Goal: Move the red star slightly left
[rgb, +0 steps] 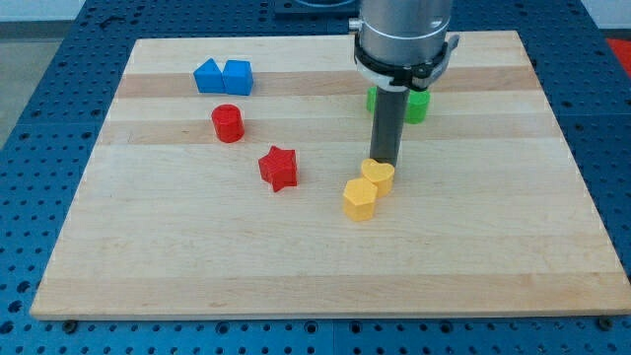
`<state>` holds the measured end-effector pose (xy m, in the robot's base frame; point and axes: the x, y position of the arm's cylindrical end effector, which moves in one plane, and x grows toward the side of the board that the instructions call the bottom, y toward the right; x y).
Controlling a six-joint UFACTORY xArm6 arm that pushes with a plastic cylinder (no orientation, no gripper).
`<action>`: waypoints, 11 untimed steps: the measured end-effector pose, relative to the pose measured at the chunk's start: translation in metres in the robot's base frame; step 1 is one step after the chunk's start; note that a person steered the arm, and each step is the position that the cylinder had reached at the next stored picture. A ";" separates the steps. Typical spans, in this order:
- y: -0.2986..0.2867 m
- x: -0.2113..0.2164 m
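my tip (384,163) is just a bare rod holding nothing, sitting right behind the yellow heart (378,175). red star (279,168) is well off to the view's left of it. i'd come round to the star's right side and nudge gently, dodging the yellow blocks.

Counter (296,266) is a light wood board, pale planks glued side by side, grain running left to right, one darker strip near the frame's top. It sits on a blue metal bench (30,197) with a regular grid of small holes, visible on all four sides of the board. Upper corners of the frame show a bit of pale grey surface behind the bench. Lighting is even and soft, shadows faint.
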<state>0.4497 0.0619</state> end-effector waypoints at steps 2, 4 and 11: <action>-0.002 0.003; -0.066 -0.015; -0.120 0.026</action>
